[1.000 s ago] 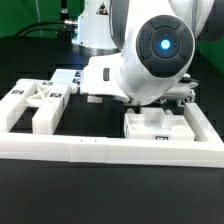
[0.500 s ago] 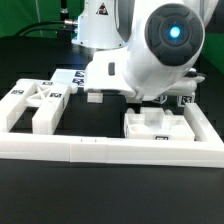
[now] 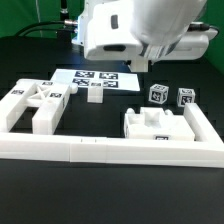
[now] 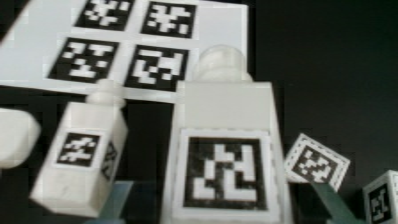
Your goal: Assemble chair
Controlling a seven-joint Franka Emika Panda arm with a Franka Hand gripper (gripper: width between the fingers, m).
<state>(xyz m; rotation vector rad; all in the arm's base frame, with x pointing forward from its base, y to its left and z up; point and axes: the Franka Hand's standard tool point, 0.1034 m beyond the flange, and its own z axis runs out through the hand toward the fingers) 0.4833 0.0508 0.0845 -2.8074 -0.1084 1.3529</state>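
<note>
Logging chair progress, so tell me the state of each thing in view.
fingers: shut on the tagged bar
tagged bar: gripped between the fingers
second bar: loose, not gripped
two tagged cubes: loose, apart, unjoined
two larger white parts: separate, unjoined

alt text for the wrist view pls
A white tagged chair bar fills the centre, seemingly clamped in the gripper. Beside it is a second tagged bar; the marker board and two tagged cubes lie beyond.

From the exterior camera, looked low and slightly downward across the white border rail toward the arm, quite near. From the wrist, faced down at a slant, very close to the chair parts. Shared the marker board and tagged cubes.
</note>
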